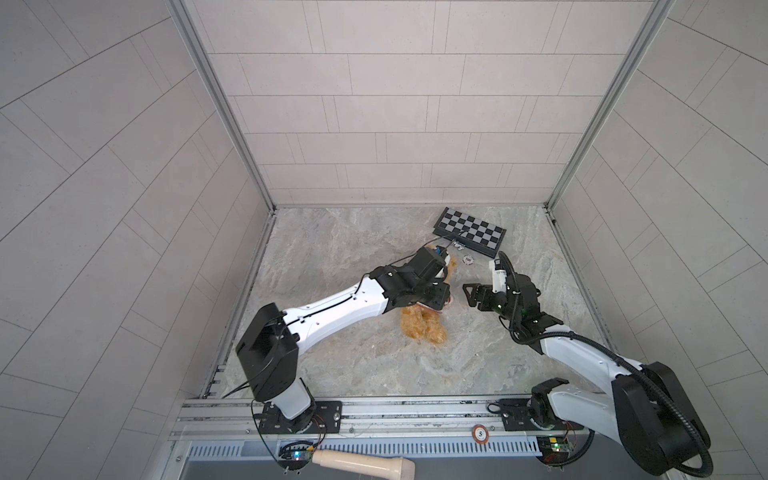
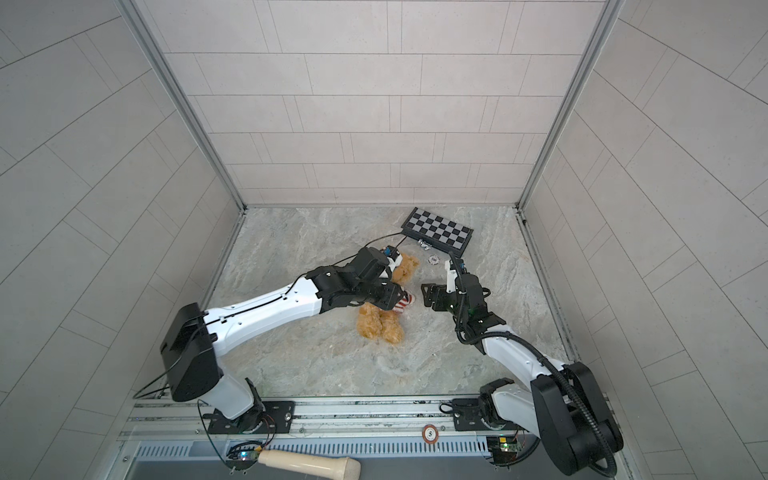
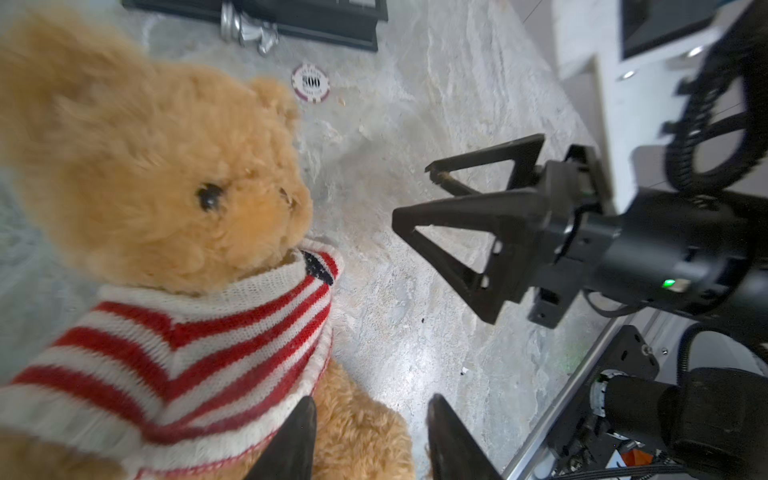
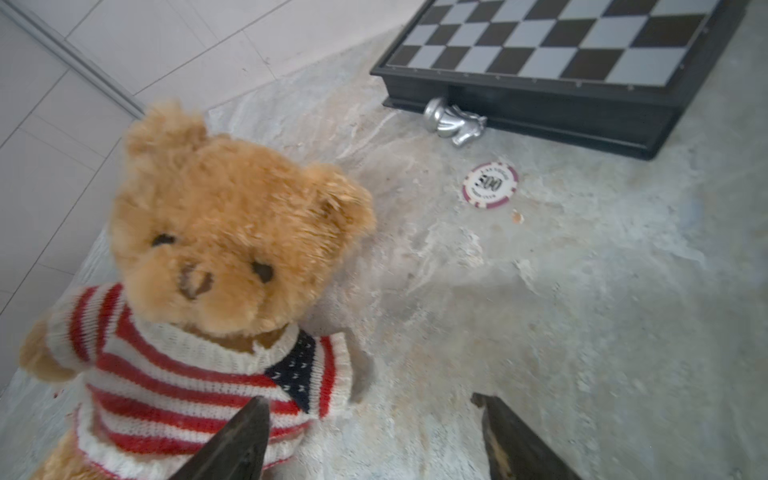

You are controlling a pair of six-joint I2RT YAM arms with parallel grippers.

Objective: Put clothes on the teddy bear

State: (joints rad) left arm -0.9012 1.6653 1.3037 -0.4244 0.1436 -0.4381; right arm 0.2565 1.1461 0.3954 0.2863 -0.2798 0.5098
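Marble tabletop (image 4: 582,311), teddy bear (image 4: 232,232) mid-table already wearing its striped sweater (image 4: 174,374), left gripper (image 3: 372,399) fingers apart down by the sweater hem over its legs, right gripper (image 3: 411,191) spread wide just beside its sleeve, not touching

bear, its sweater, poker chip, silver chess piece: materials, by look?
Teddy bear: plush, probably synthetic pile; long, fuzzy golden fibres.
Sweater: matte knit yarn; stitch rows show.
Poker chip: plastic or clay composite, can't tell which; smooth printed face.
Chess piece: glossy silver highlights; metal or metallised plastic.
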